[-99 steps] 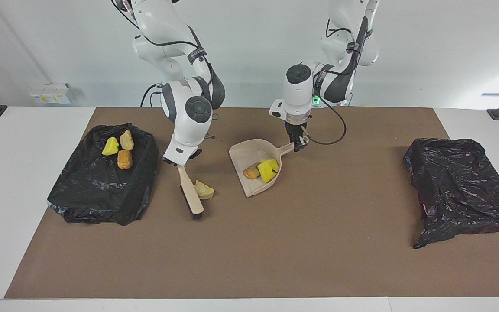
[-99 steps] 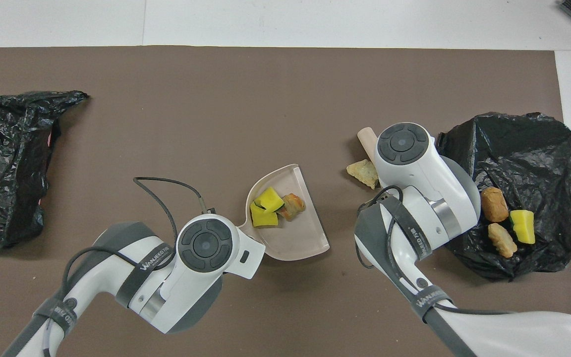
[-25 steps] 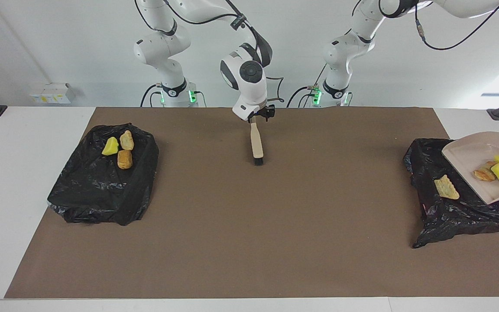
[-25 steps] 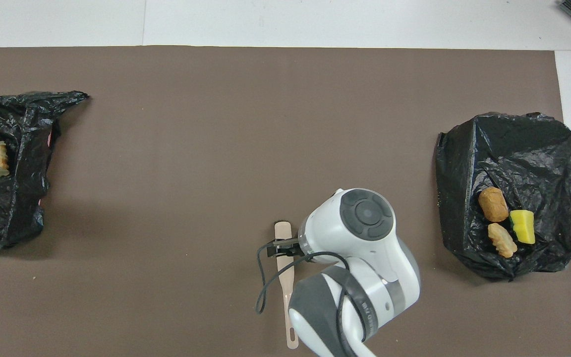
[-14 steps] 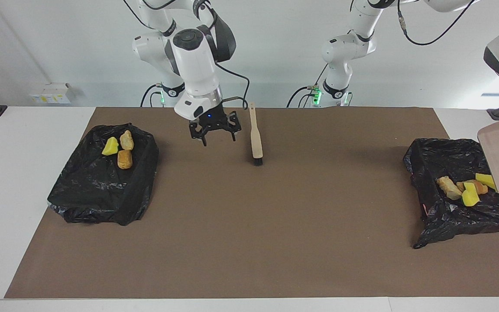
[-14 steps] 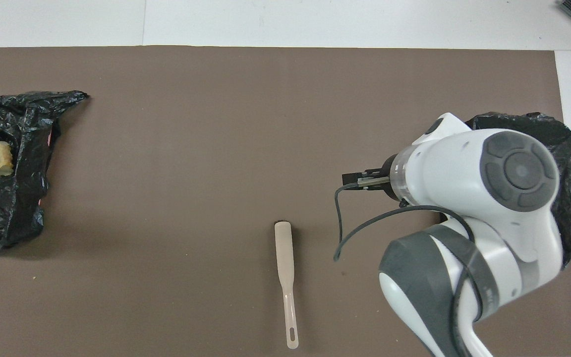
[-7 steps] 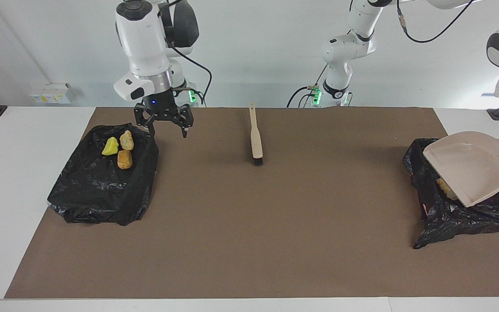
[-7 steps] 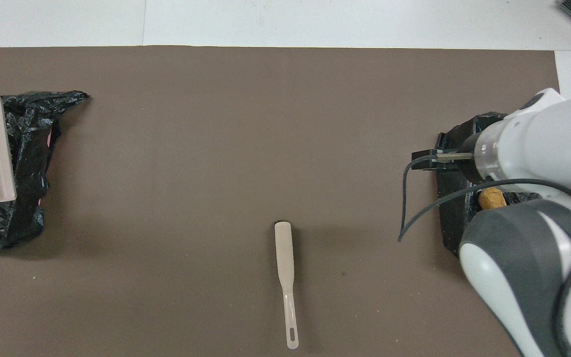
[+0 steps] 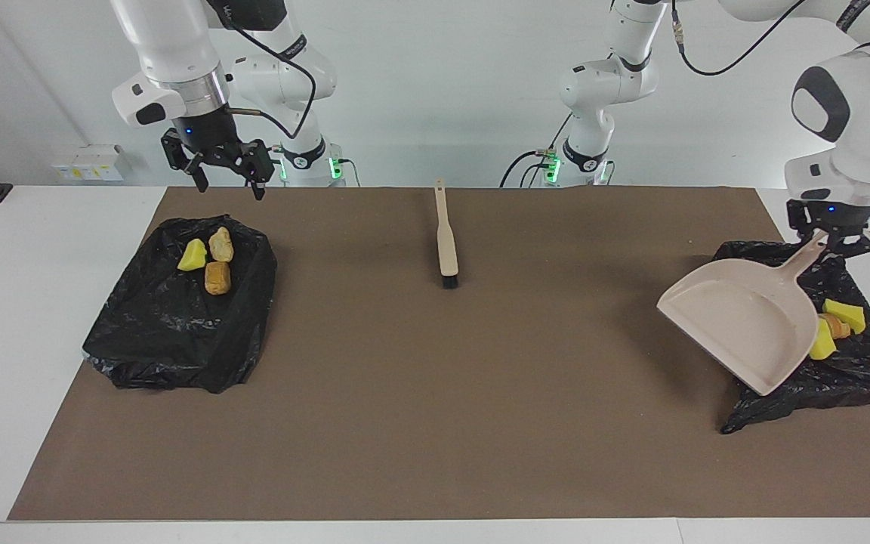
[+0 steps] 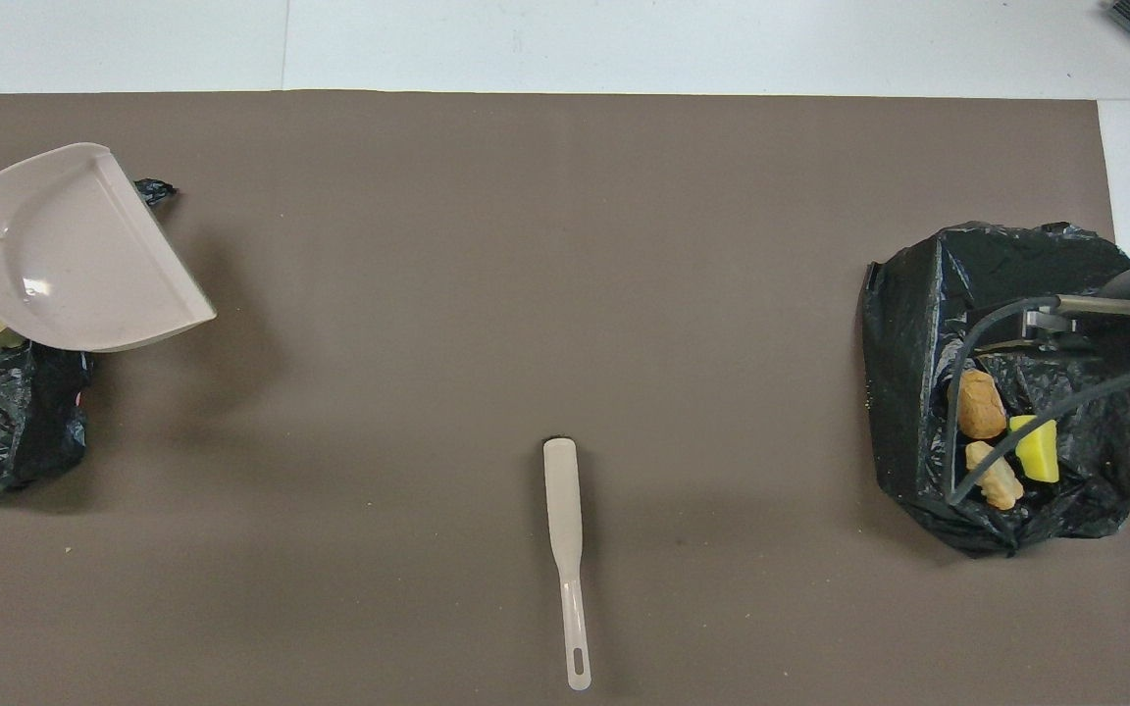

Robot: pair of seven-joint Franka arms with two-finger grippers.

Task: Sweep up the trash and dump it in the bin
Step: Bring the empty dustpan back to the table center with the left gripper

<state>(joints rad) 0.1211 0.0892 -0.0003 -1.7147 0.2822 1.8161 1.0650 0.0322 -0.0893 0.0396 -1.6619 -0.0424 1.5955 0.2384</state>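
Beige dustpan [image 9: 745, 321] held by its handle in the clamped left gripper [image 9: 834, 238], tilted over the black bin bag [image 9: 850, 370] at the left arm's end; trash [image 9: 831, 326] lies in that bag beside the pan. Right gripper [image 9: 216, 162] hangs with fingers spread, above the other bag [image 9: 171, 332], which holds three lumps [image 9: 208, 261]. Brush [image 9: 446, 238] lies on the brown mat between the bags.

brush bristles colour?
Black, below a pale beige handle; the brush bristles show best in the facing view.

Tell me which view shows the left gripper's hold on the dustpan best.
The facing view: the left gripper is shut on the dustpan handle above the bin. The overhead view shows the pan and part of its handle, not the gripper.
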